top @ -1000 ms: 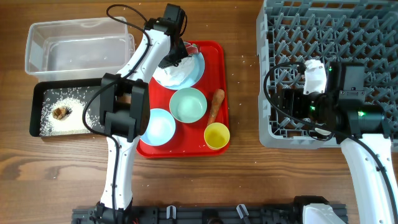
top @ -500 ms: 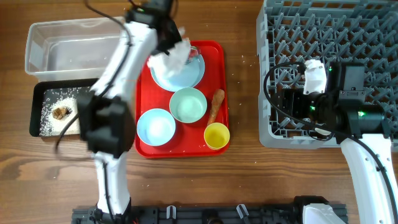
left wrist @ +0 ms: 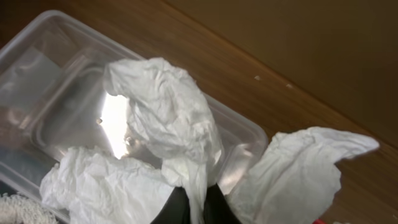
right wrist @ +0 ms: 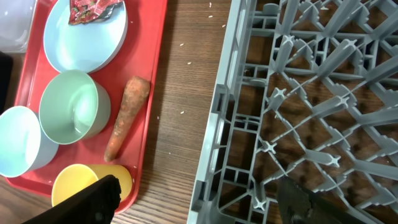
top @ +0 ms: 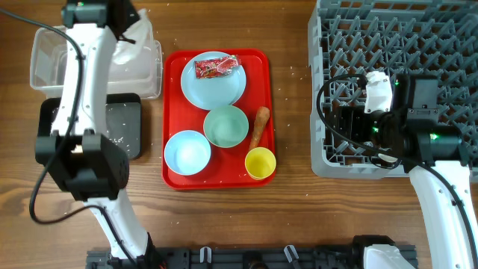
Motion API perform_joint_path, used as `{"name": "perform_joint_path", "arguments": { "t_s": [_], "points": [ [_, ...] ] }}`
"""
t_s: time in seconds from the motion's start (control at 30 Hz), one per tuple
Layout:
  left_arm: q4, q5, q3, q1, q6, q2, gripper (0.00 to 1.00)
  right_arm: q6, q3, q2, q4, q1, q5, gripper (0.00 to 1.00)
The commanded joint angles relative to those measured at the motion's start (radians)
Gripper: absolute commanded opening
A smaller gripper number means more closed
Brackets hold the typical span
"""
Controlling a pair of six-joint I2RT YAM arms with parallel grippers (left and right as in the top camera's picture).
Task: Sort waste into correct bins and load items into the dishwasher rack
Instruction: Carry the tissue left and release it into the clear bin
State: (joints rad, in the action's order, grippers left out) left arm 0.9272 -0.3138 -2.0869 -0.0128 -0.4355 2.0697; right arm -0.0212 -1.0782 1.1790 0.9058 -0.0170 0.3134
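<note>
The crumpled white tissue (left wrist: 168, 118) is pinched in the left gripper (left wrist: 194, 206), whose fingers are closed tight on its lower folds. It is held up over the clear plastic tub (top: 45, 63) at the table's far left corner, with loose ends spread to both sides. Just in front of the tub lies the black tray (top: 123, 123), partly hidden by the left arm.

On the red serving tray (top: 173, 82) a pale blue plate (top: 213, 90) is seen with the red wrapper (top: 216, 67) lying on it. A mint bowl (top: 225, 126), a pale blue bowl (top: 187, 152), a yellow cup (top: 260, 163) and a carrot piece (top: 259, 125) are set nearer the front.

The right gripper (right wrist: 196, 199) is spread wide and holds nothing; it is poised over the left edge of the grey dishwasher rack (top: 418, 30).
</note>
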Motion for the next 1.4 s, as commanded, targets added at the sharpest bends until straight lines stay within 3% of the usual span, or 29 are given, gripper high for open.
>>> {"name": "perform_joint_path", "arguments": {
  "t_s": [0.0,0.07,0.13,0.17,0.2,0.53,0.6,0.63,0.67,0.7,0.73,0.77,0.8,0.83,0.9,1.0,1.07,1.23,1.27,1.3,1.37],
  "points": [
    [-0.041,-0.045,0.008,-0.071,0.032,0.093,0.18,-0.002,-0.023,0.004,-0.003,-0.003,0.000,0.83],
    [-0.053,-0.043,0.008,-0.093,0.032,0.127,0.42,-0.002,-0.023,0.004,-0.004,-0.003,-0.003,0.83],
    [-0.053,-0.043,0.008,-0.104,0.033,0.146,0.87,-0.002,-0.023,0.004,-0.004,-0.003,-0.003,0.83],
    [-0.055,-0.043,0.008,-0.105,0.036,0.148,0.98,-0.003,-0.023,0.004,-0.005,-0.003,-0.003,0.83],
    [-0.062,-0.043,0.008,-0.106,0.045,0.148,1.00,-0.003,-0.023,0.004,-0.006,-0.003,-0.003,0.83],
    [-0.072,-0.035,-0.015,-0.096,0.098,0.039,1.00,-0.002,-0.023,0.009,-0.007,-0.003,-0.003,0.83],
    [-0.072,-0.036,-0.015,-0.098,0.158,0.033,0.81,-0.002,-0.023,0.009,-0.007,-0.003,-0.003,0.83],
    [-0.072,-0.035,-0.015,-0.098,0.192,0.034,0.48,-0.002,-0.023,0.009,-0.007,-0.003,-0.003,0.83],
    [-0.072,-0.035,-0.015,-0.101,0.225,0.039,0.31,-0.003,-0.023,0.009,-0.007,-0.003,-0.003,0.83],
    [-0.073,-0.035,-0.015,-0.103,0.243,0.045,0.24,-0.002,-0.023,0.009,-0.007,-0.003,-0.003,0.83],
    [-0.076,-0.035,-0.015,-0.105,0.259,0.049,0.24,-0.002,-0.023,0.009,-0.007,-0.003,-0.003,0.83],
    [-0.080,-0.035,-0.015,-0.107,0.276,0.053,0.38,-0.002,-0.023,0.009,-0.007,-0.003,-0.003,0.83],
    [-0.084,-0.035,-0.015,-0.108,0.276,0.054,0.60,-0.003,-0.023,0.009,-0.007,-0.003,-0.003,0.83],
    [-0.090,-0.035,-0.015,-0.108,0.275,0.054,0.98,-0.003,-0.023,0.009,-0.007,-0.003,-0.003,0.83],
    [-0.102,-0.031,-0.015,-0.108,0.306,0.054,1.00,-0.002,-0.023,0.009,-0.007,-0.003,-0.003,0.83],
    [-0.080,0.076,-0.015,-0.108,0.513,0.054,0.96,-0.002,-0.023,0.009,-0.007,-0.003,-0.003,0.83],
    [-0.047,0.150,-0.015,-0.108,0.617,0.054,1.00,-0.002,-0.023,0.009,-0.006,-0.003,-0.003,0.83],
    [-0.050,0.140,-0.015,-0.113,0.615,0.054,0.96,-0.002,-0.023,0.009,-0.006,-0.003,-0.003,0.83],
    [-0.049,0.133,-0.015,-0.116,0.607,0.054,0.84,-0.002,-0.023,0.009,-0.006,-0.003,-0.003,0.83],
    [-0.040,0.129,-0.015,-0.122,0.501,0.054,0.73,-0.002,-0.023,0.009,-0.006,-0.003,-0.003,0.83],
    [-0.006,0.120,-0.015,-0.134,0.255,0.054,0.79,-0.002,-0.023,0.009,-0.008,-0.003,-0.003,0.83]
  ]
}}
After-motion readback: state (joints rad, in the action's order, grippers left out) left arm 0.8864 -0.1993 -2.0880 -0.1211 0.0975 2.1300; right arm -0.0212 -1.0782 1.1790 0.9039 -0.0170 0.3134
